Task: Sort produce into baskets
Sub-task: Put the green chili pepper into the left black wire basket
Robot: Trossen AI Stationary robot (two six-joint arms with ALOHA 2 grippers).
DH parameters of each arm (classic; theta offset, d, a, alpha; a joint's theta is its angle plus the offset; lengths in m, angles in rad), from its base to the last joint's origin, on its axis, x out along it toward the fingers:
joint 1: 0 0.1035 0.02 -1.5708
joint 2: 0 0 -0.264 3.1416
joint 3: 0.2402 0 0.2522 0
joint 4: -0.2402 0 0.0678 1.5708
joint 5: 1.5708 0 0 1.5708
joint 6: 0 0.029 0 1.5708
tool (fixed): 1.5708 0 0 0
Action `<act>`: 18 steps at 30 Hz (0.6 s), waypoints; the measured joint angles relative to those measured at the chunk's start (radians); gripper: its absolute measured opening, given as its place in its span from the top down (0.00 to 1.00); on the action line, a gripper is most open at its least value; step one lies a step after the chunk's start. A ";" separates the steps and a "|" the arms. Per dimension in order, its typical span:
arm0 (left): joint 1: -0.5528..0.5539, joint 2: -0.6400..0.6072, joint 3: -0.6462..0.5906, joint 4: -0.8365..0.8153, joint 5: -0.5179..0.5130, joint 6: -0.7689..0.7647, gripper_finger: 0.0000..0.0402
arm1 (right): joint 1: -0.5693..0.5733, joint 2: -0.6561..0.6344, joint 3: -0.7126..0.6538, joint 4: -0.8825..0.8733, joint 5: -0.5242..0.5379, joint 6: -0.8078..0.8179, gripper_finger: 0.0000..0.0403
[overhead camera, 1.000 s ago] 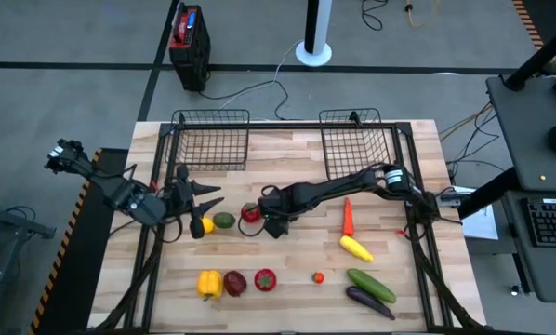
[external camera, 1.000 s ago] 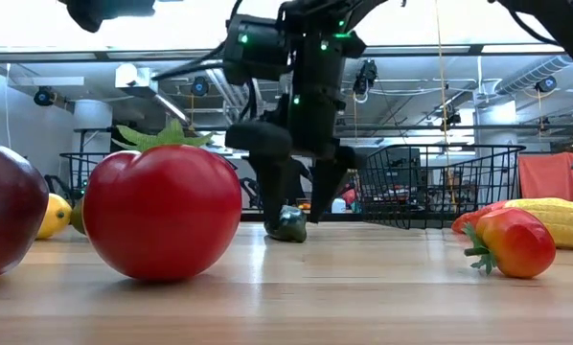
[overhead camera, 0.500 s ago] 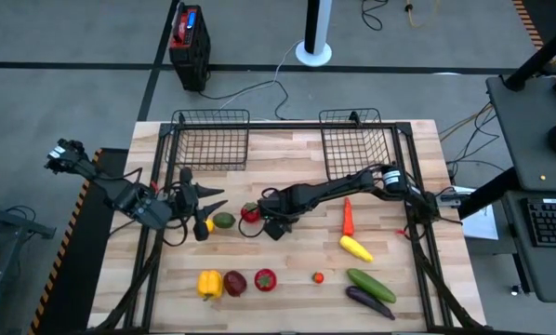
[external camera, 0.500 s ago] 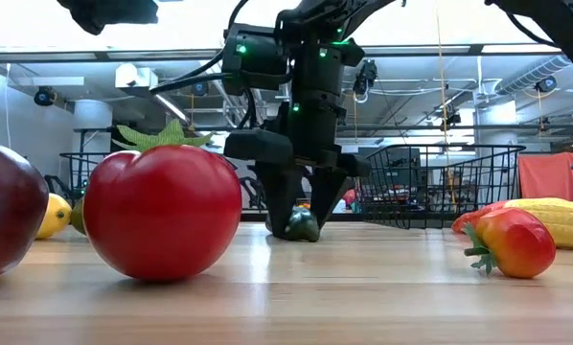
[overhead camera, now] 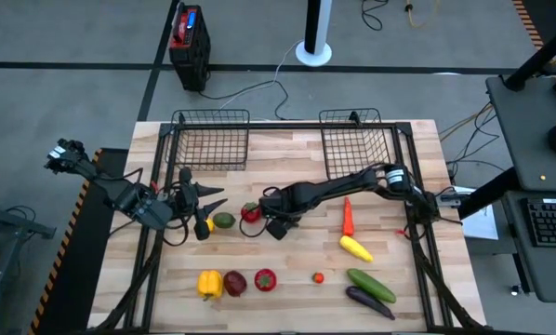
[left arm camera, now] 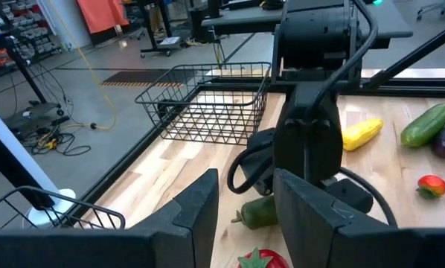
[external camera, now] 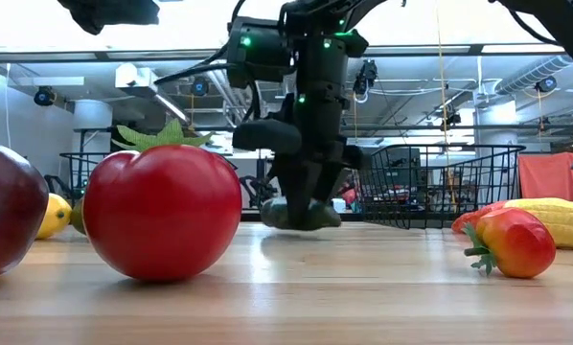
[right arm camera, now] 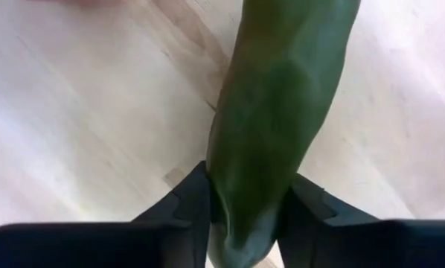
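Near the middle of the surface (overhead camera: 287,149), my right claw (overhead camera: 271,221) is down at board level and clamped on a green pepper (right arm camera: 278,126). Right wrist view: fingers press both flanks of it near one end, long axis running straight out ahead of the claw. Low view: pepper (external camera: 301,214) sits low, at or just off the wood; contact with the wood not resolvable.

Key relation: right basket (overhead camera: 357,140) lies at the far edge, back along my own reach, nearer than the left basket (overhead camera: 211,138). Judgement: lift, then retract toward it.

Right arm pose: stretched long across the surface, wrist pitched down.

Left claw (overhead camera: 202,221) waits over the left side beside a lime-green fruit (overhead camera: 223,221), fingers narrowly parted; whether it holds the yellow piece under it, cannot tell. Red tomato (overhead camera: 251,212) just beside my right claw.
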 joint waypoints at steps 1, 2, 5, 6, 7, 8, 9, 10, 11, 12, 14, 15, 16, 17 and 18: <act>0.000 0.000 0.000 0.001 0.000 0.000 0.71 | 0.000 -0.007 0.000 0.000 0.003 -0.008 0.77; 0.000 0.000 0.000 0.001 0.000 0.000 0.71 | 0.000 -0.017 0.000 0.000 0.004 -0.014 0.78; 0.000 0.000 0.000 0.004 0.000 -0.001 0.71 | 0.000 -0.050 0.000 -0.001 0.004 -0.035 0.77; 0.000 0.001 0.000 0.004 0.000 -0.002 0.71 | 0.000 -0.063 0.000 -0.004 0.004 -0.042 0.77; 0.000 0.001 0.000 0.004 0.000 -0.002 0.71 | 0.000 -0.075 0.000 -0.006 0.005 -0.051 0.76; 0.000 0.002 0.000 0.004 0.000 -0.002 0.71 | 0.000 -0.087 0.000 -0.005 0.006 -0.066 0.75; 0.000 0.003 0.000 0.004 0.000 -0.002 0.71 | 0.000 -0.102 0.000 -0.006 0.011 -0.078 0.75; 0.000 0.004 0.000 0.004 0.000 -0.002 0.71 | 0.000 -0.115 0.000 -0.011 0.022 -0.093 0.75; 0.000 0.005 0.000 0.004 0.000 -0.002 0.71 | 0.001 -0.129 0.000 -0.013 0.037 -0.104 0.75; 0.000 0.006 0.000 0.005 0.000 -0.002 0.71 | 0.002 -0.146 0.000 -0.012 0.052 -0.119 0.75; 0.000 0.009 0.000 0.005 0.000 -0.003 0.71 | 0.003 -0.176 0.000 -0.012 0.090 -0.146 0.76; 0.000 0.009 0.000 0.005 0.000 -0.002 0.71 | 0.004 -0.193 0.000 -0.014 0.109 -0.157 0.76; 0.000 0.010 0.000 0.005 0.000 -0.002 0.71 | 0.004 -0.208 0.000 -0.014 0.133 -0.180 0.76; 0.000 0.010 0.000 0.006 0.000 -0.003 0.71 | 0.005 -0.227 0.000 -0.013 0.150 -0.208 0.76; 0.000 0.011 0.000 0.006 0.000 -0.005 0.71 | 0.005 -0.243 0.000 -0.010 0.165 -0.242 0.76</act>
